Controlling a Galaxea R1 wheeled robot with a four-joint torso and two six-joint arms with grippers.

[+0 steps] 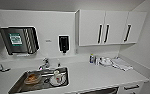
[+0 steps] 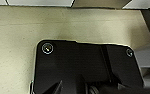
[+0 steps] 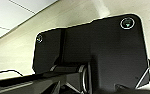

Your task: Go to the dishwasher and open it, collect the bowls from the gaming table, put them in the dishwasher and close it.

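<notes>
I face a white kitchen counter (image 1: 96, 75). Under its front edge a dark strip marks the top of the dishwasher (image 1: 101, 91); whether it stands open I cannot tell. The bowls and the gaming table are out of view. My left gripper (image 2: 73, 88) is a set of dark shapes under the wrist plate, over a pale beige surface. My right gripper (image 3: 73, 86) is likewise dark and unclear, over the same kind of beige surface beside white panels.
A steel sink (image 1: 16, 87) holds a brownish dish (image 1: 32, 78) and a white cup (image 1: 56, 76), with a tap (image 1: 44, 63) behind. White wall cupboards (image 1: 111, 26) hang above. A bottle (image 1: 91, 58) and cloths (image 1: 121, 63) lie at the counter's right. A drawer (image 1: 131, 87) adjoins the dishwasher.
</notes>
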